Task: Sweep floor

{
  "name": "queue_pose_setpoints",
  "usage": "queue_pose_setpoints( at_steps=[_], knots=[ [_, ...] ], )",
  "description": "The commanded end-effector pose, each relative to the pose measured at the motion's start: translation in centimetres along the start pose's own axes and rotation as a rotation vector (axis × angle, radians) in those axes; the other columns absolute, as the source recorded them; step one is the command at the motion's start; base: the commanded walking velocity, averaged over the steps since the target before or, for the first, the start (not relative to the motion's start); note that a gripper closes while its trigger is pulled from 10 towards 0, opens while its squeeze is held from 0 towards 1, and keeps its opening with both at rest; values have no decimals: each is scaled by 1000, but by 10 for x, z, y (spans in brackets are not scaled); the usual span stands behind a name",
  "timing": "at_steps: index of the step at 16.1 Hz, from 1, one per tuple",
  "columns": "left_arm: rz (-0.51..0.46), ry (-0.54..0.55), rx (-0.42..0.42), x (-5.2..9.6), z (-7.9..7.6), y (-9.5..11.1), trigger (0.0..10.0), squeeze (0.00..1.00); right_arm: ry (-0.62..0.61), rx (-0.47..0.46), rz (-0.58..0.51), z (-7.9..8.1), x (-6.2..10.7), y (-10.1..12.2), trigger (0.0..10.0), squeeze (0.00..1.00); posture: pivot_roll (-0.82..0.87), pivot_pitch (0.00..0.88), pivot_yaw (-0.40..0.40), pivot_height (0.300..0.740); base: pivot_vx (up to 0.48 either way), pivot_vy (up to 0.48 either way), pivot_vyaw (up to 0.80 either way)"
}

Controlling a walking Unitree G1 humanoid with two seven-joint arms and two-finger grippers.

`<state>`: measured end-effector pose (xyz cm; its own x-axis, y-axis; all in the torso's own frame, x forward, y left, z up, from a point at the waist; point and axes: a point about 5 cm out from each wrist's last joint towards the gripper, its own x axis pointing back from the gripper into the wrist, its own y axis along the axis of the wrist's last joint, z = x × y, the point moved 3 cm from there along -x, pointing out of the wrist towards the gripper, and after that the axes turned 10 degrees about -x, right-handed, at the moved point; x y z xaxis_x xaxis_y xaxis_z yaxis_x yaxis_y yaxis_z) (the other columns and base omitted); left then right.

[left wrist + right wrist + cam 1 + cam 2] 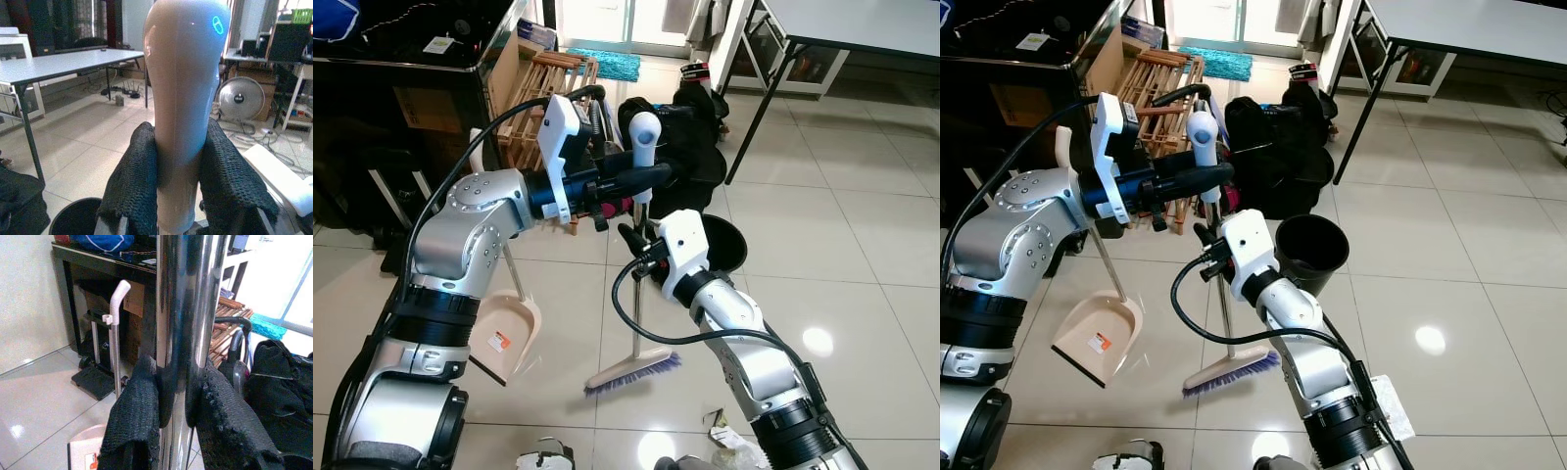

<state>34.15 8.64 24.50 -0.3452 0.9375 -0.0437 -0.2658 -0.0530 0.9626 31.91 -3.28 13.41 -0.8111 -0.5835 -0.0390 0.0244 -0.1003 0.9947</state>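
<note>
Broom (639,284): long chrome-shafted tool with a white plastic grip and a slim head of purple bristles; stands near upright on glossy pale floor tiles (862,255), bristles touching the floor in front of the robot. Judged light and stiff, but the polished metal shaft looks slippery; best held in two places, at the top grip and at mid-shaft, as now.

Left gripper (178,171): black fingers pressed onto the white grip at the broom's top.

Right gripper (176,401): fingers clamped around the chrome shaft lower down.

Black round bin (1312,250): stands just beside the right arm, mouth open; contents too dark to tell.

Beige plastic dustpan (1097,338): upright-handled, resting on the tiles left of the broom; pan appears bare apart from a label.

Small crumpled scraps (729,431): lie on the floor near the robot's feet.
</note>
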Motion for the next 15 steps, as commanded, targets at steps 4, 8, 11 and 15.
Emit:
queue_pose_setpoints(
  at_steps=[4, 8, 11, 15],
  knots=[
    [25, -23, -22, -8, 1, 2, 10000, 1000, -10, 37, -52, -4, -3, 14, 0, 0, 146, 80, -61, 740, 0, 0, 0],
    [28, -16, -42, -10, 3, 2, 10000, 0, -9, 35, -50, -3, -4, 13, 0, 0, 144, 79, -60, 740, 0, 0, 0],
    [26, -14, -44, -10, 4, 2, 10000, 0, -8, 36, -50, -3, -4, 13, 0, 0, 144, 75, -60, 740, 0, 0, 0],
    [19, -30, -44, -12, 3, 2, 10000, 0, -2, 36, -51, -2, -4, 13, 0, 0, 142, 68, -59, 740, 0, 0, 0]
  ],
)
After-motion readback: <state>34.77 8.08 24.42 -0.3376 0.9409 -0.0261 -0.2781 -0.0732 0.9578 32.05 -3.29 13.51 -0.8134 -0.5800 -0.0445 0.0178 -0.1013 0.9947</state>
